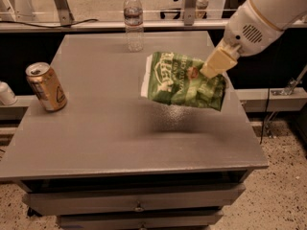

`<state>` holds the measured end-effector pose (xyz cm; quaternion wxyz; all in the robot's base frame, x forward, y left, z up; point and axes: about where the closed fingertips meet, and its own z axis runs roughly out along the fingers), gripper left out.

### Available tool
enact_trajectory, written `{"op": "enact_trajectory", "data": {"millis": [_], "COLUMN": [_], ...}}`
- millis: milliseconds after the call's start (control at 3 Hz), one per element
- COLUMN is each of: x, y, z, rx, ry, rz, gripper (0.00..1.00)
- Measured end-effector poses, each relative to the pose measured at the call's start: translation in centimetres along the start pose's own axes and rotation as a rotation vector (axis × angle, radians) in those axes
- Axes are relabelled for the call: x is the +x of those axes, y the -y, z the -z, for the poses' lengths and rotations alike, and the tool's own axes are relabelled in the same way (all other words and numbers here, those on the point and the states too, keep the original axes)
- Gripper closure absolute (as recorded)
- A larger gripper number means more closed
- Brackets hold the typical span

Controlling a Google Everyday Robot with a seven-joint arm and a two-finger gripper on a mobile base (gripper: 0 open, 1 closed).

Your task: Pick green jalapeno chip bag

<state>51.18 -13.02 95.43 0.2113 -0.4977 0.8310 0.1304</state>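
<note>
The green jalapeno chip bag point(182, 80) hangs in the air above the right half of the grey table point(120, 138), with its white edge strip to the left and its shadow on the tabletop below. My gripper point(211, 67) comes in from the upper right on the white arm point(261, 18). Its cream fingers are shut on the bag's upper right part and hold it clear of the table.
A gold can point(46, 86) stands tilted near the table's left edge. A clear water bottle point(134, 20) stands at the back middle. Drawers run under the front edge point(139, 207). A ledge with metal legs lies behind the table.
</note>
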Motion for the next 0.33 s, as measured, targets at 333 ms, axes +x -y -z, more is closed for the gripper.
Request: {"op": "enact_trajectory", "data": {"millis": [333], "x": [-0.64], "y": [0.17], "z": [0.86], "rx": [0.018], "ry": [0.016], "rz": [0.008], "gripper": [1.00]}}
